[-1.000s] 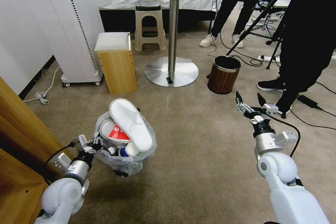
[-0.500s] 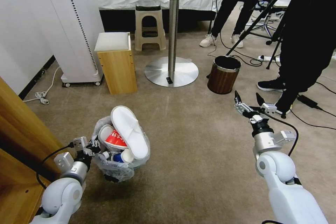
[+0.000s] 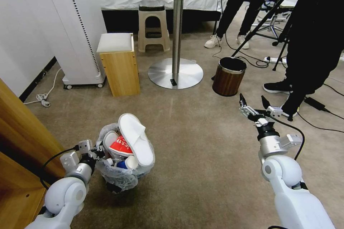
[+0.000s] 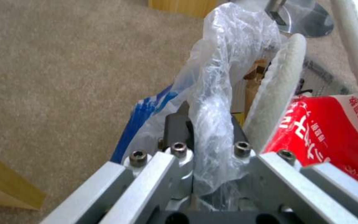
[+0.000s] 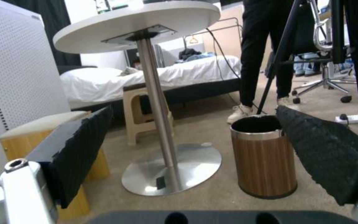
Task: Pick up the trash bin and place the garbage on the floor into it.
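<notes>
Trash bin [image 3: 120, 171] – crinkly bag, stuffed: white slipper [image 3: 136, 143], red wrapper [image 3: 120, 145]. Left gripper [image 3: 96, 153] clamped on rim – right gripper [image 3: 255, 106] spread, unloaded.

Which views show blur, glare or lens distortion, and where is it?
Head view: wide-angle bending at the edges, soft shadow under the trash bin. Left wrist view: the left gripper and bag are soft-focused, overexposed glare at one corner. Right wrist view: right gripper pads blurred, wood-grain bin sharper.

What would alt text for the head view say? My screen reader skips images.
The left gripper grips the rim of a bag-lined trash bin stuffed with a white slipper and red wrapper, over beige carpet; the right gripper hovers open, empty.
</notes>
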Robot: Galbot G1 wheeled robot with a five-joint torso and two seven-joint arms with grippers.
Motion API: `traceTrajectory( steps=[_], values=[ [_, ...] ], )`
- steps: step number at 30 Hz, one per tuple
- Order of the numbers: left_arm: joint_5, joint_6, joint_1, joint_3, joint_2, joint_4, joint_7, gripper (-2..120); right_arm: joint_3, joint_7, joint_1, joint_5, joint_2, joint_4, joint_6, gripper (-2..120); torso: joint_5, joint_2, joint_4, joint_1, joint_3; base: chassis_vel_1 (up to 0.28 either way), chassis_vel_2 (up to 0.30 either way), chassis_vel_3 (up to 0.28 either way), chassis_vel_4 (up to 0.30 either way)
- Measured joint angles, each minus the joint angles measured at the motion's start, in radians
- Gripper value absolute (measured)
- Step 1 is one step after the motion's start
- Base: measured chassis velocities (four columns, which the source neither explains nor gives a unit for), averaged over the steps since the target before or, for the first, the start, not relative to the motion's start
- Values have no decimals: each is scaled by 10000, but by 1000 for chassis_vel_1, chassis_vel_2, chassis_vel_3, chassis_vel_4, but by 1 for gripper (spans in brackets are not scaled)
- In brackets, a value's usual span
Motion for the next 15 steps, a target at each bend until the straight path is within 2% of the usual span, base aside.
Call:
traceTrajectory(
  steps=[6, 15],
  values=[
    [-509, 32, -21, -16, -69, 64, -33, 3, -2, -3, 16, -2, -24, 11, 0, 100, 1, 1, 0, 0, -1, 0, 0, 0, 0],
    [-548, -22, 41, -51, -91, 9, -46, 3, -30, -3, 38, -6, -4, 26, -6, 100, -7, 0, -4, 0, 1, 0, 0, 0, 0]
  ],
)
